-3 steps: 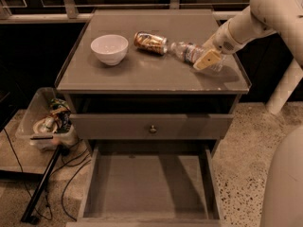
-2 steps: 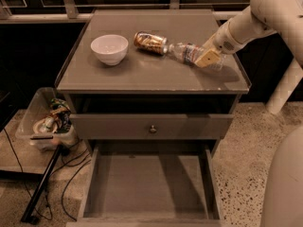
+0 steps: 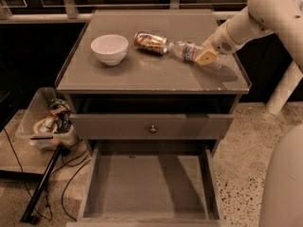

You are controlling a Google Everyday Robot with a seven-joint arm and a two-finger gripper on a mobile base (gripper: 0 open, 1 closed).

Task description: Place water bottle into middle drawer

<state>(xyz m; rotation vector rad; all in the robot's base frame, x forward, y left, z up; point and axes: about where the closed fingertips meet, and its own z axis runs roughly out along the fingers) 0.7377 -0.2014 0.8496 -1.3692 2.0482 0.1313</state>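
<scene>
The water bottle (image 3: 185, 50) lies on its side on the cabinet top, cap end toward the gold-brown can (image 3: 150, 42), with its red-blue-white label showing. My gripper (image 3: 207, 57) comes in from the right on the white arm and sits over the bottle's base end, covering part of it. The middle drawer (image 3: 149, 186) is pulled out wide open below, at the bottom of the view, and its flat floor is bare.
A white bowl (image 3: 109, 48) stands on the left of the cabinet top (image 3: 142, 74). A shut drawer front with a small round knob (image 3: 152, 128) sits above the open drawer. A clear bin of clutter (image 3: 47, 122) and cables lie on the floor to the left.
My gripper has barely moved along the bottle's base end. The bottle, can and bowl have stayed in place.
</scene>
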